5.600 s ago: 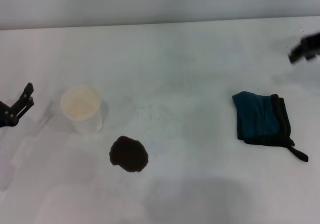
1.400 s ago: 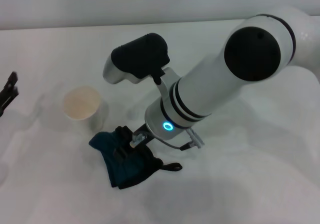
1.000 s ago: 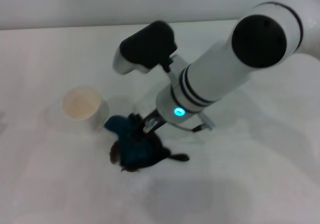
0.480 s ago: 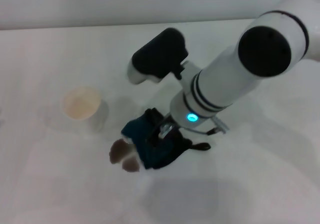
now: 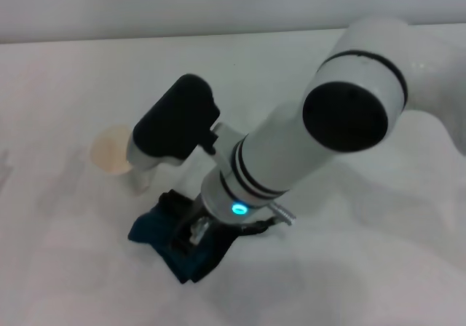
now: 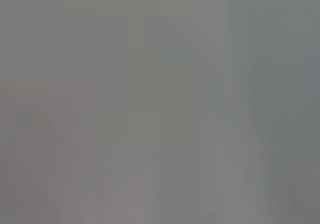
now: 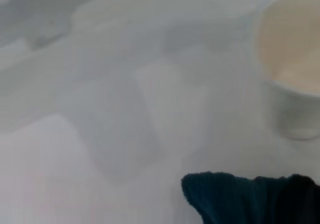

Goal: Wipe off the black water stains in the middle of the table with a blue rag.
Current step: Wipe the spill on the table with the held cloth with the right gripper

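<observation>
My right arm reaches across the white table (image 5: pixel 378 268), and my right gripper (image 5: pixel 191 233) is shut on the blue rag (image 5: pixel 156 231), pressing it flat onto the tabletop. The rag lies front of the paper cup, where the stain was; the black water stains are hidden under the rag and the arm. In the right wrist view an edge of the rag (image 7: pixel 240 199) shows on the table (image 7: pixel 100 109). My left gripper is out of view; the left wrist view shows only plain grey.
A white paper cup (image 5: pixel 111 151) stands upright just behind and left of the rag, partly hidden by my right wrist's black housing (image 5: pixel 175 122). It also shows in the right wrist view (image 7: pixel 292 69), close to the rag.
My right gripper has dragged the rag leftward and toward the front, over the faded stain that showed half a second ago. The stain no longer shows.
</observation>
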